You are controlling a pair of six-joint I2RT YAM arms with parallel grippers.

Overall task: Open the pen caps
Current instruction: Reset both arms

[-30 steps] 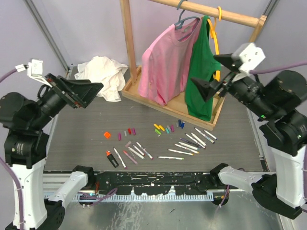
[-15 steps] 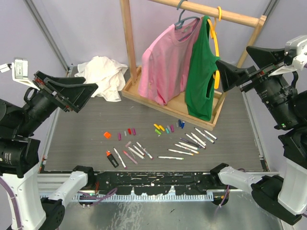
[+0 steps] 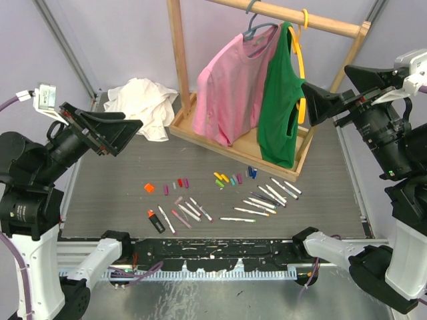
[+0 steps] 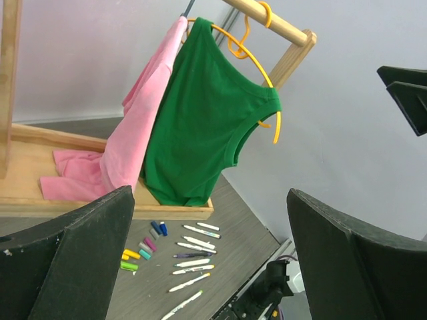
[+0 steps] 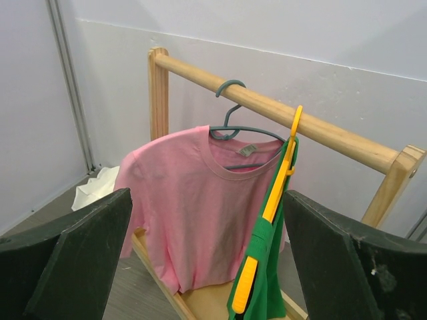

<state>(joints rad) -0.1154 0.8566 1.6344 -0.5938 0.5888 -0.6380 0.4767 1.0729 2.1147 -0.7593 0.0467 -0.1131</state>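
Top external: pens near table front.

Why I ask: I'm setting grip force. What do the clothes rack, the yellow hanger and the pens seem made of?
Clothes rack: bare wood, matt; pale tan with faint grain.
Yellow hanger: probably plastic, smooth and slightly glossy; even moulded colour.
Pens: likely plastic, with smooth white barrels, though too small to be sure.

About a dozen pens, a dozen loose caps, two shirts, two hangers, one white cloth.
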